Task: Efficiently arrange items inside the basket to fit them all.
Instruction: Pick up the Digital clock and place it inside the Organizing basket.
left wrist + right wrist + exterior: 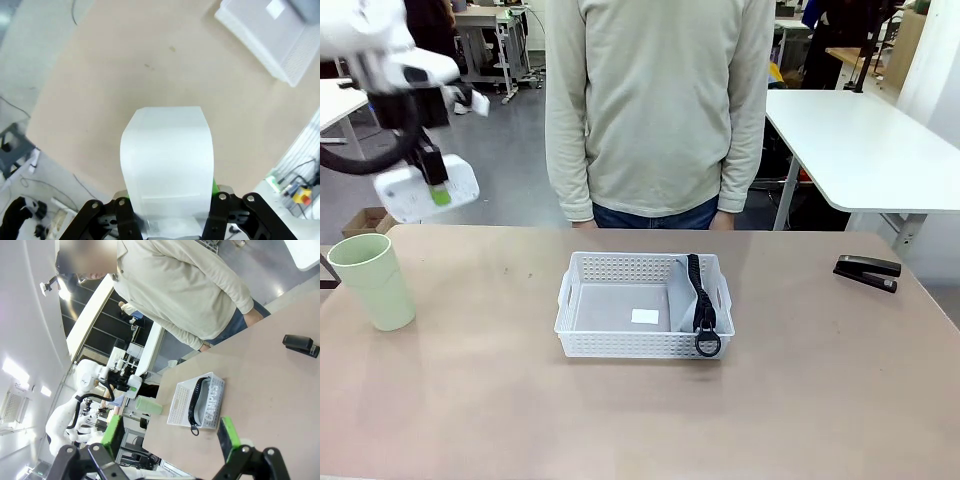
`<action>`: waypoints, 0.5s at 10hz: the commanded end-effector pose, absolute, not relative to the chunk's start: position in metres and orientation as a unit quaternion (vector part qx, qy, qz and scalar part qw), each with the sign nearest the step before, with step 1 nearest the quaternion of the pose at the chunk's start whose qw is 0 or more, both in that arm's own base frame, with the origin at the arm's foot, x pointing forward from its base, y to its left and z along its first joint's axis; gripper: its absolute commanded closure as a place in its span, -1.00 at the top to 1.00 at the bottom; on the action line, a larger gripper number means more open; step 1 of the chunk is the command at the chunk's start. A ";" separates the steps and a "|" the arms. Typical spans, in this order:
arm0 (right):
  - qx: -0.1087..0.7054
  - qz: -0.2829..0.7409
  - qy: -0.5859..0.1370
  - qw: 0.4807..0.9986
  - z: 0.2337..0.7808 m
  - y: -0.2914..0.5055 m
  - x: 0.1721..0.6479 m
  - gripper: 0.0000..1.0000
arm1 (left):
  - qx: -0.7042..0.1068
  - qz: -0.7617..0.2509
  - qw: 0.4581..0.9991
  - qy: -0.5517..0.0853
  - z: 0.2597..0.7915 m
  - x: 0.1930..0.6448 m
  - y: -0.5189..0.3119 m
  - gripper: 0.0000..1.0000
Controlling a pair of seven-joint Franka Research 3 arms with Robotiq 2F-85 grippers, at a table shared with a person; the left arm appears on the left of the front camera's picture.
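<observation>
My left gripper (437,187) is high above the table's left end, shut on the small white boxy device (425,190). The device (167,165) fills the space between the pads in the left wrist view. The white basket (640,345) sits mid-table, and the grey pouch (682,298) with its black strap stands on edge along the basket's right side. On the table's left stands the pale green cup (372,280), upright. The black stapler (867,272) lies at the far right. My right gripper (170,437) is open and empty, well off from the basket (180,402).
A person in a pale sweater (655,100) stands at the far edge behind the basket, arms down. A small white label (645,316) lies on the basket floor. Bare tabletop (500,400) surrounds the basket. Another white table (860,150) stands behind on the right.
</observation>
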State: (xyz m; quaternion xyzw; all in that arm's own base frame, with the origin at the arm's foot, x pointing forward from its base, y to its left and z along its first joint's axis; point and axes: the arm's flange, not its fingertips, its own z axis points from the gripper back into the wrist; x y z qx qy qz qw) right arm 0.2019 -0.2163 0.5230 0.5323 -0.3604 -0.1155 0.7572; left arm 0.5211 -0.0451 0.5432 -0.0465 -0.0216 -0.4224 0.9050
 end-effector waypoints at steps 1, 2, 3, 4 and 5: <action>0.535 -0.106 -0.374 0.750 0.524 -0.217 0.203 1.00 | -0.090 -0.409 0.905 -0.075 0.534 0.512 -0.028 -1.00; 0.535 -0.106 -0.374 0.750 0.524 -0.217 0.203 1.00 | -0.047 -0.422 0.905 -0.022 0.543 0.521 -0.045 -0.09; 0.535 -0.106 -0.374 0.750 0.524 -0.217 0.203 1.00 | -0.047 -0.422 0.905 -0.022 0.543 0.521 -0.045 -0.09; 0.535 -0.106 -0.374 0.750 0.524 -0.217 0.203 1.00 | -0.047 -0.422 0.905 -0.022 0.543 0.521 -0.045 -0.09; 0.535 -0.106 -0.374 0.750 0.524 -0.217 0.203 1.00 | -0.047 -0.422 0.905 -0.022 0.543 0.521 -0.045 -0.09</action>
